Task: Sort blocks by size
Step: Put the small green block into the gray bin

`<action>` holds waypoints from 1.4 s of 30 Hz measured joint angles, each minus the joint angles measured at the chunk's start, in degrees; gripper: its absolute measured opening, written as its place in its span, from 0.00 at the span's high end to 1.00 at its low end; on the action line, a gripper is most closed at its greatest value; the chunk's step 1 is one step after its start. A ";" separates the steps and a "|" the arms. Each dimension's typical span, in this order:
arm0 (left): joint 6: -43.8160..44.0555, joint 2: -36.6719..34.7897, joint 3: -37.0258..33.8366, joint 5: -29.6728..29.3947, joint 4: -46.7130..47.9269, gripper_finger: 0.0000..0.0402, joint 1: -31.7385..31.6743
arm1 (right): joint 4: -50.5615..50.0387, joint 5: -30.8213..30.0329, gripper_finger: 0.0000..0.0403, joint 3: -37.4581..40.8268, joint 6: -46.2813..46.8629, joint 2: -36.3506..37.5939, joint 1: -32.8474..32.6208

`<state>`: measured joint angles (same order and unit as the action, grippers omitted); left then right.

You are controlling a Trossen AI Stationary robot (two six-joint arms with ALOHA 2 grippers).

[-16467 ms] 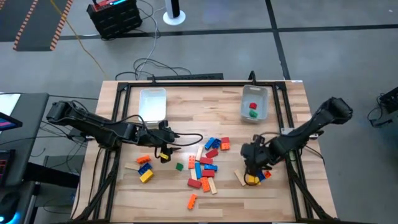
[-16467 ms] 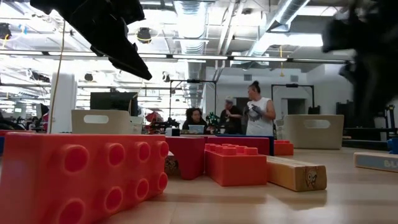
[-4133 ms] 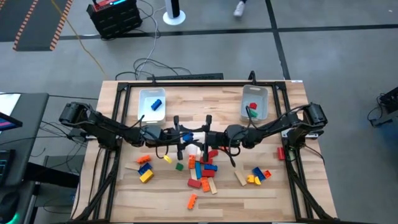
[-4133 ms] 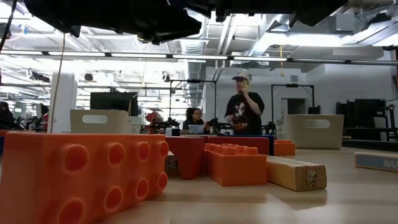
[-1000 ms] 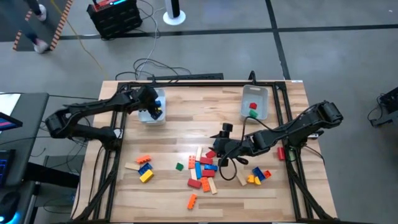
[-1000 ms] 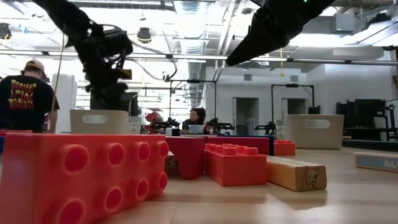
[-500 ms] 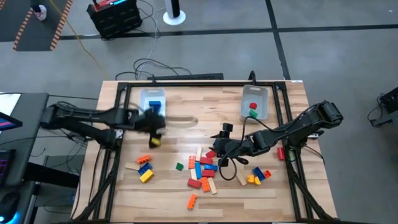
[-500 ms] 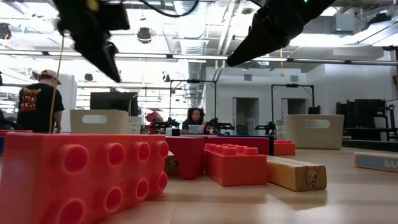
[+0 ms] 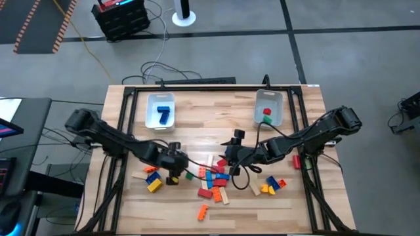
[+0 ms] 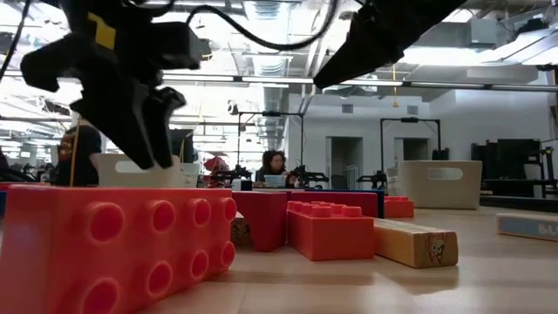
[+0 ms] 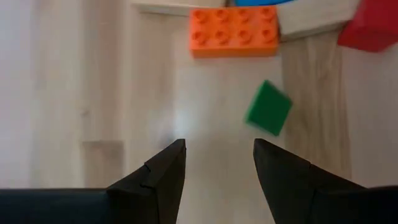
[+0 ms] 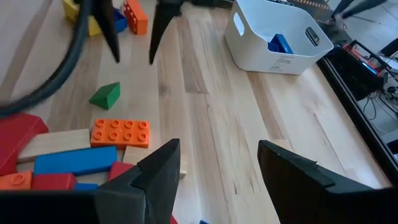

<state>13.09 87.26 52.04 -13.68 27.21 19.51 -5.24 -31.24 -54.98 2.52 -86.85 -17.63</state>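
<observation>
Table (image 9: 197, 118) was light wood slats inside a black frame, grey concrete floor around it, cables trailing off the far edge. Low view looked into an open lab: ceiling lights, desks, a seated person (image 10: 275, 166) at the back, another person (image 10: 74, 153) standing behind the left arm.

Two bins near the far edge, well apart: left bin (image 9: 161, 112) held two blue blocks (image 9: 163, 115), right bin (image 9: 268, 108) held a red and a green one. Bare wood between them.

Main pile of blocks (image 9: 213, 178) sat mid-table toward the near edge, smaller clusters on either side, one orange block (image 9: 203, 212) alone near the front.

Left gripper (image 9: 174, 174) was low over bare wood just beside the green block (image 11: 268, 107), fingers parted, holding nothing. Right gripper (image 9: 226, 160) hung at the pile's far side, fingers spread, also empty. An orange flat brick (image 12: 120, 132) lay ahead of it.
</observation>
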 joint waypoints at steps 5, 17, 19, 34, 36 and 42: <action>-4.19 6.78 4.41 2.18 -0.21 0.54 -0.03 | -0.98 0.00 0.40 0.00 -0.02 0.00 0.00; -8.66 13.91 7.54 7.24 -0.15 0.71 -0.57 | -1.79 -0.04 0.40 0.00 0.42 0.00 -0.39; -8.95 13.78 7.60 7.12 -0.41 0.80 -0.57 | -1.80 -0.04 0.40 0.00 0.46 0.00 -0.39; -10.91 10.49 9.54 6.02 2.99 0.94 -1.34 | -9.90 -1.91 0.40 0.00 3.03 3.00 -0.67; -11.50 8.42 10.18 4.40 4.91 0.96 -1.91 | -13.82 -4.58 0.40 0.00 4.76 4.55 -1.24; -14.19 1.54 10.22 0.82 6.16 1.00 -4.84 | -17.24 -11.16 0.40 2.77 8.20 6.33 -2.73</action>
<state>-1.10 88.80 62.26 -12.86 33.37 14.67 -22.48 -42.40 -52.21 10.73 -80.52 -20.35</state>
